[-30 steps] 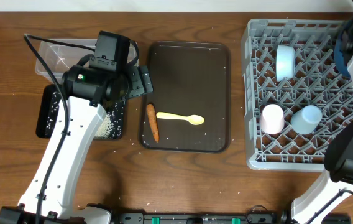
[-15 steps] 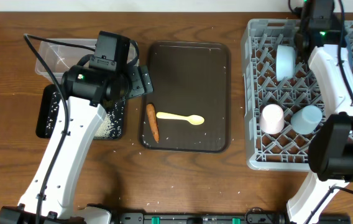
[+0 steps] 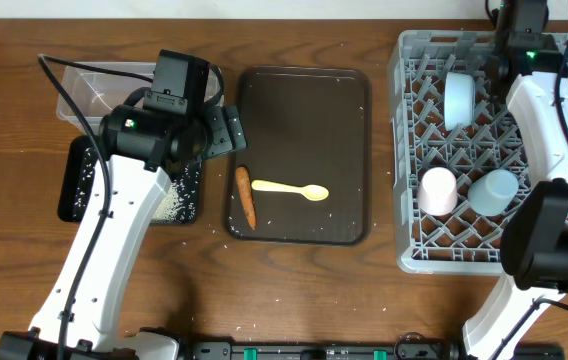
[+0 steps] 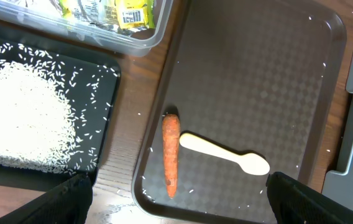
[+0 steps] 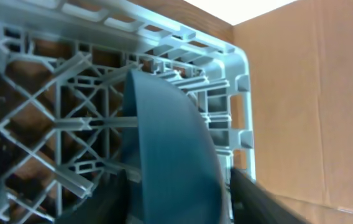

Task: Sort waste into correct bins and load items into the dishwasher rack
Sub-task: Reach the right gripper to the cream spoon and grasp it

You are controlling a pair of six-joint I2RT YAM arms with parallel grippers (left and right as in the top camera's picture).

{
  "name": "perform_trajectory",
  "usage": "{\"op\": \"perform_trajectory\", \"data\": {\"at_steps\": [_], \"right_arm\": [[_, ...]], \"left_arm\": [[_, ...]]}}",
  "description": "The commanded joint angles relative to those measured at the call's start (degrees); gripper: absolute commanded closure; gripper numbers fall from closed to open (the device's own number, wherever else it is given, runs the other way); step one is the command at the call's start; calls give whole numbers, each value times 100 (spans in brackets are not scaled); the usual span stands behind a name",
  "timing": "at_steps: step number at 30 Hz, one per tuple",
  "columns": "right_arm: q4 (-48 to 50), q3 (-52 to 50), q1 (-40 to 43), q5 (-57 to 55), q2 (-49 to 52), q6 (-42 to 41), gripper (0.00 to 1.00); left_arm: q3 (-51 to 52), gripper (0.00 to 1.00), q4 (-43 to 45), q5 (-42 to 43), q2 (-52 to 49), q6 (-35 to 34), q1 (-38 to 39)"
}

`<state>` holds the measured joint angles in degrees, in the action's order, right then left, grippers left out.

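A dark blue plate (image 5: 170, 143) stands on edge among the pegs in the back corner of the grey dishwasher rack (image 3: 404, 150). My right gripper (image 5: 179, 199) is open around it, with a gap on each side. A light blue bowl (image 3: 458, 100), a pink cup (image 3: 438, 190) and a light blue cup (image 3: 493, 190) also sit in the rack. The carrot (image 4: 171, 154) and the pale yellow spoon (image 4: 225, 154) lie on the brown tray (image 4: 257, 81). My left gripper (image 4: 176, 199) hangs open above that tray's left edge, holding nothing.
The black tray (image 4: 99, 81) holds a pile of rice (image 4: 21, 121). Behind it, the clear tub (image 3: 89, 90) holds a yellow-green wrapper (image 4: 130, 9). Loose grains dot the brown tray and the wood. My right arm (image 3: 529, 70) hides the plate from overhead.
My right arm has swung in from the frame's right edge to the back of the rack, and its jaws have come apart from the plate. The left arm has stayed still.
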<state>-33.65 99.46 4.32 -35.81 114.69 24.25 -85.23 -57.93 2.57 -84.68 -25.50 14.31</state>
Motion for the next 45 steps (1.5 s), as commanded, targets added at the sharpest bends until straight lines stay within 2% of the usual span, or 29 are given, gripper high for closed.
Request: {"op": "perform_trajectory", "data": {"at_steps": [1, 7, 11, 13, 14, 22, 24, 27, 30, 35, 39, 42, 45], "right_arm": [[-2, 4, 7, 791, -481, -402, 39], [-4, 9, 4, 2601, -1486, -765, 25], [-79, 9, 0, 3392, -2096, -1023, 17], [-186, 9, 0, 3713, -2341, -1154, 9], [-254, 9, 0, 3862, -2441, -1224, 1], [-992, 9, 0, 5700, -2898, -2597, 1], [-1172, 7, -15, 6402, -2889, -2614, 1], [-1458, 7, -162, 6870, -2804, -2616, 1], [-1773, 4, -468, 6865, -2669, -2741, 2], [-2039, -140, -1287, 6553, -2347, -3322, 19], [-2175, -330, -1932, 5604, -1917, -4269, 20], [-2164, -535, -2310, 5504, -1488, -4481, 27], [-2127, -754, -2581, 5351, -1062, -4701, 28]], "left_arm": [[-44, 8, -9, -68, -31, 11, -26], [-44, 8, -9, -68, -31, 11, -26], [-44, 8, -9, -68, -31, 11, -26], [-44, 8, -9, -68, -31, 11, -26], [-44, 8, -9, -68, -31, 11, -26], [-44, 8, -9, -68, -31, 11, -26], [-44, 8, -9, -68, -31, 11, -26], [-44, 8, -9, -68, -31, 11, -26], [-44, 8, -9, -68, -31, 11, -26], [-44, 8, -4, -70, -31, 11, -26], [-44, 8, 33, -74, -31, 13, -26], [-44, 8, 28, -164, -31, 11, -59], [-44, 8, 11, -284, -31, 9, -136]]}}
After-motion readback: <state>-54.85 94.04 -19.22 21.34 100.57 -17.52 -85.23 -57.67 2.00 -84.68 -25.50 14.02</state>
